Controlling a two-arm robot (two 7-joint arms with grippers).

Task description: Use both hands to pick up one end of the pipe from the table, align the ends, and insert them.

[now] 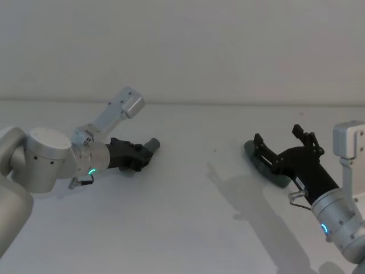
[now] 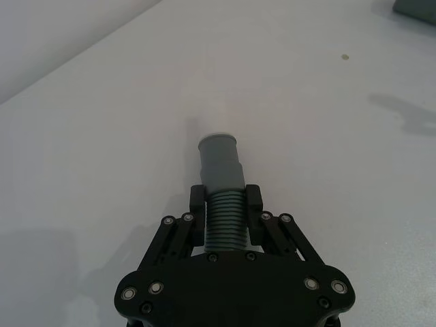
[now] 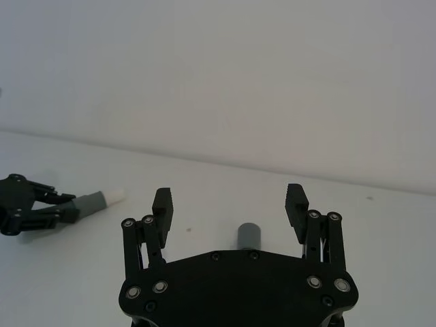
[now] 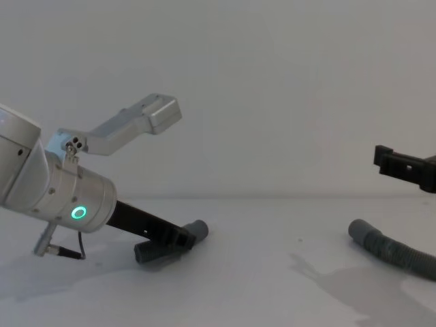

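The short pipe piece point(image 2: 225, 221) is grey ribbed hose that ends in a smooth cuff point(image 2: 222, 174). The left gripper point(image 2: 225, 204) pinches it across the ribs just behind the cuff, its black angular fingers point(image 2: 197, 199) pressed against both sides. The left arm slants down from the robot's left, its silver cylindrical wrist point(image 4: 75, 197) bearing a glowing green ring. It holds the piece low over the matte white worktop point(image 1: 188, 228), with the cuff pointing toward the robot's right.

Well apart, on the right side, the longer pipe piece point(image 4: 392, 251) lies curved on the worktop, ribbed and grey, with a plain cuff point(image 4: 359, 230) facing left. The right gripper point(image 3: 229, 201) hangs above it with its fingers spread wide, apart from the hose.
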